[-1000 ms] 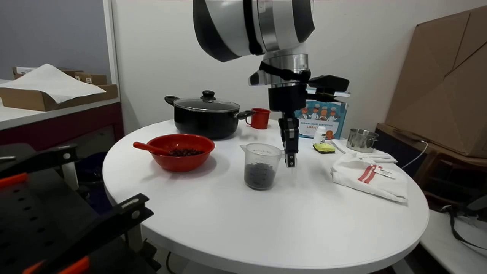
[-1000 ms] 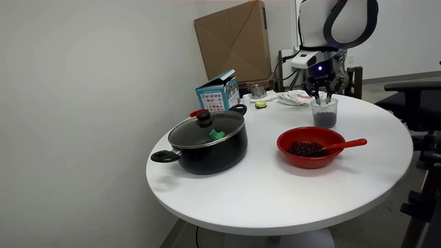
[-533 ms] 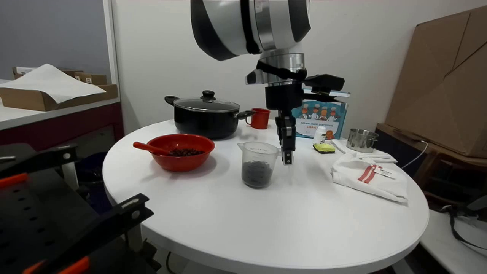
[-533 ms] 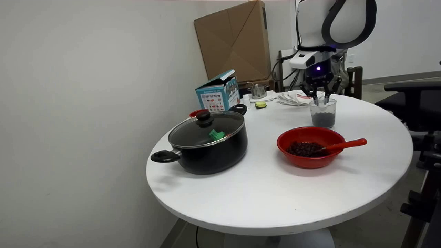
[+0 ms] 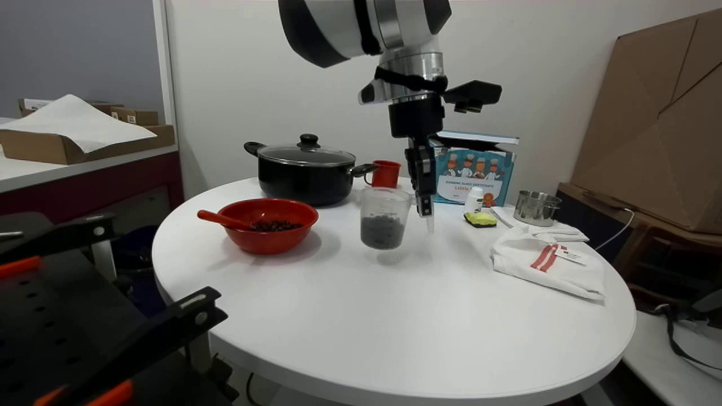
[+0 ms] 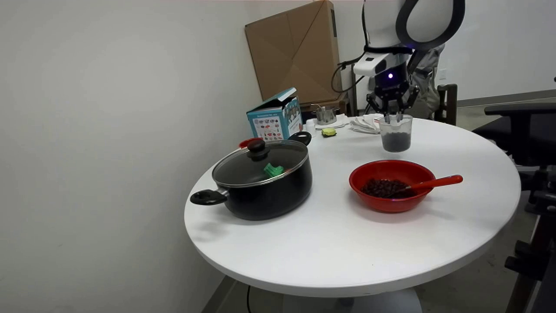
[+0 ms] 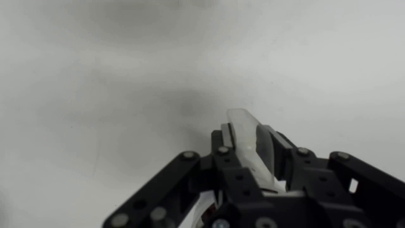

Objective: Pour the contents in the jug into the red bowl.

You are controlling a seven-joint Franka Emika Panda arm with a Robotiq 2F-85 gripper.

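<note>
The black two-fingered claw (image 7: 251, 136) has its pinch, pressed onto the see-through handle (image 7: 241, 118) of the clear, cylindrical plastic jug (image 5: 383, 217)! The jug hangs right beside the claw, near upright, dark contents (image 6: 395, 142) filling its lower part; in the wrist view the claw's linkage hides most of its body. And it's airborne: half a second ago claw and jug were both lower, and now the jug's base is off the round white table (image 5: 423, 338). In an exterior view they've shifted, too, over toward the side of the glass-lidded black pot (image 6: 265, 202). The wide, shallow red bowl (image 5: 271, 241) stays put, near the jug but apart, dark bean-like pieces (image 6: 382, 188) inside, a red utensil handle (image 6: 438, 181) sticking out across its rim. In an exterior view the black pot stands behind that bowl, the small red mug (image 5: 386, 175) sits near the pot, and the claw is partly in front of the teal box with cartoon cooks (image 5: 474, 172). Further out, well apart from the bowl: a little white bottle (image 5: 474, 200), a yellow-and-black sponge (image 5: 480, 219), a shiny steel pot (image 5: 533, 210), a folded white cloth with red stripes (image 5: 555, 276).
</note>
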